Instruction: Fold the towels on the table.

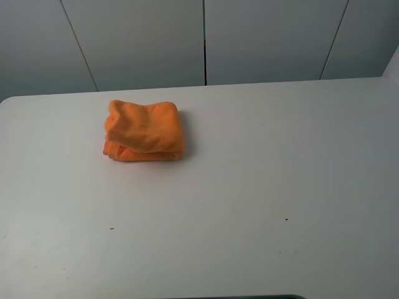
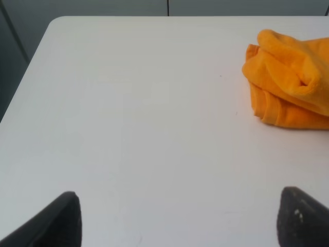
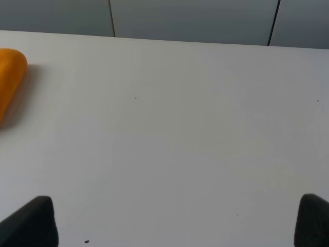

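An orange towel (image 1: 144, 131) lies folded into a thick bundle on the white table (image 1: 249, 187), left of centre toward the far edge. Neither arm shows in the exterior high view. The left wrist view has the towel (image 2: 290, 87) off to one side, well away from my left gripper (image 2: 180, 218), whose two dark fingertips (image 2: 56, 221) stand wide apart with only bare table between them. My right gripper (image 3: 177, 221) is also open and empty over the table; a corner of the towel (image 3: 10, 82) shows at that picture's edge.
Grey wall panels (image 1: 206, 37) stand behind the table's far edge. The table's rounded far left corner (image 2: 56, 20) shows in the left wrist view. A few tiny dark specks (image 1: 286, 218) dot the surface.
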Robot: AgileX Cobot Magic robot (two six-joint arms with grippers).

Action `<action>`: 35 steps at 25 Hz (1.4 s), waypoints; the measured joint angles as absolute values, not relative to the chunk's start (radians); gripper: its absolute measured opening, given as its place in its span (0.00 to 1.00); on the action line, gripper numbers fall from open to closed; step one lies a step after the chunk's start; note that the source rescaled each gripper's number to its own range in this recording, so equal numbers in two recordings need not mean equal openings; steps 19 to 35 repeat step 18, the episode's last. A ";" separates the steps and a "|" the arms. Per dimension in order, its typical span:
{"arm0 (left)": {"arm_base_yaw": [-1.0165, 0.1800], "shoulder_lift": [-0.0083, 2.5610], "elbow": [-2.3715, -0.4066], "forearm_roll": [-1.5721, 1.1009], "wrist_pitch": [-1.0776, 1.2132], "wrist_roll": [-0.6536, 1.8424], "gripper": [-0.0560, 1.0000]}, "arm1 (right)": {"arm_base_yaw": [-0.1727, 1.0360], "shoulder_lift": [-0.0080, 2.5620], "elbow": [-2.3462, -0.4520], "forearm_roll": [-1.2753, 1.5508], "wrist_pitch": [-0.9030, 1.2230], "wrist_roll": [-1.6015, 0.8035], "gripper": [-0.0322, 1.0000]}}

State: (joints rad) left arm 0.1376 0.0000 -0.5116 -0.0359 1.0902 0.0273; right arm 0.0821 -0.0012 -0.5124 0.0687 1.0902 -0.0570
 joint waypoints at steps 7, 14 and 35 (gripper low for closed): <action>0.138 0.000 -0.512 -0.036 1.090 0.027 0.99 | 0.082 -0.001 -0.512 0.069 1.090 -0.057 1.00; 0.138 0.000 -0.512 -0.036 1.090 0.027 0.99 | 0.082 -0.001 -0.512 0.069 1.090 -0.058 1.00; 0.138 0.000 -0.512 -0.036 1.090 0.027 0.99 | 0.082 -0.001 -0.512 0.069 1.090 -0.058 1.00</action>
